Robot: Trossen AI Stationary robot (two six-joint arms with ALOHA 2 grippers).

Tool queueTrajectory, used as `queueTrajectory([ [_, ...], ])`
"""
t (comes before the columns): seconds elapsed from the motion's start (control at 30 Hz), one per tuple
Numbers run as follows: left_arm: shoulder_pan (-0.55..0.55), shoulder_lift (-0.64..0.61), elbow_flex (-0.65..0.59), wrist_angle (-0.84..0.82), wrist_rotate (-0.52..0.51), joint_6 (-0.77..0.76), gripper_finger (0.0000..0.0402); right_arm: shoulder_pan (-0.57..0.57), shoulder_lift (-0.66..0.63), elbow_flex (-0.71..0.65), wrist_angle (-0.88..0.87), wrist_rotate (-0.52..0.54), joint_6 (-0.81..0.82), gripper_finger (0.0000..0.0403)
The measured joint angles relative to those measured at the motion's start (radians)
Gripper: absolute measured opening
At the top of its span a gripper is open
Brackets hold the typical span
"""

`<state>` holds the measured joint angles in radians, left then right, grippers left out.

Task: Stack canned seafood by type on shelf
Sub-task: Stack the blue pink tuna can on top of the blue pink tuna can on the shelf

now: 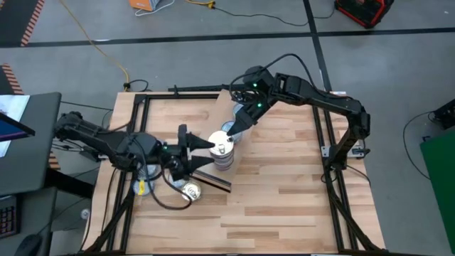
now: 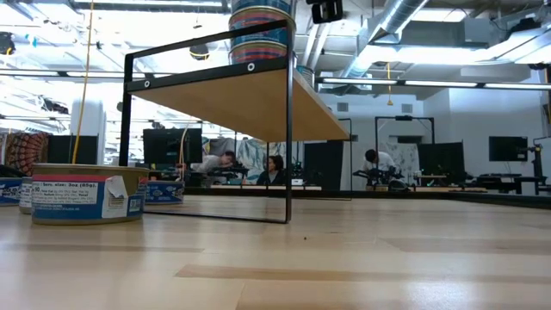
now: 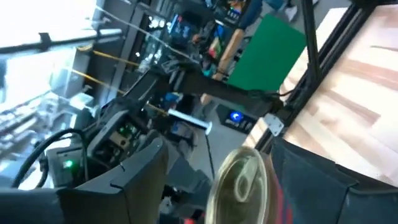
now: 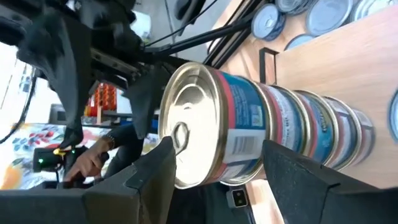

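The shelf (image 1: 219,107) is a light-wood plank on a black frame. On it stands a stack of canned seafood (image 1: 223,155), with a pale gold pull-tab lid (image 4: 189,124) on top. A blue-grey tin (image 1: 229,129) lies just beyond the stack. My left gripper (image 1: 211,153) comes level from the table's left and is open, its fingers on either side of the top tin (image 3: 242,186). My right gripper (image 1: 237,130) slants down from the far right, open, a little short of the stack (image 4: 280,137). My left gripper has one finger (image 3: 323,186) close against the top tin's red-banded side (image 3: 280,196); whether it touches, I cannot tell. A clear gap shows between the other finger (image 3: 130,180) and the lid.
A gold-lidded tin (image 1: 190,190) lies on the table by the shelf's near end, shown with a blue label in the low view (image 2: 86,196). Blue-grey tins (image 4: 323,12) lie under my left arm. The shelf's black legs (image 2: 288,146) stand on the table. People work in the room behind.
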<state>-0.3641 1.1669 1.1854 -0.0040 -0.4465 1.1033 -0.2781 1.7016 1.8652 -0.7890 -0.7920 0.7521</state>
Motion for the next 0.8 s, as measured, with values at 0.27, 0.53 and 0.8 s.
queueTrajectory([
  [0.27,-0.002,0.015,0.095,-0.064,0.044,-0.123,0.0250,-0.021,-0.022,0.000,-0.073,-0.047,-0.065,0.0261],
  [0.53,-0.058,-0.002,0.097,-0.216,0.022,-0.473,0.0249,-0.040,-0.110,0.000,-0.322,0.167,-0.289,0.0261],
  [0.8,-0.269,-0.002,0.083,-0.475,-0.063,-0.740,0.0249,0.185,-0.126,-0.074,-0.481,0.554,-0.409,0.0261],
])
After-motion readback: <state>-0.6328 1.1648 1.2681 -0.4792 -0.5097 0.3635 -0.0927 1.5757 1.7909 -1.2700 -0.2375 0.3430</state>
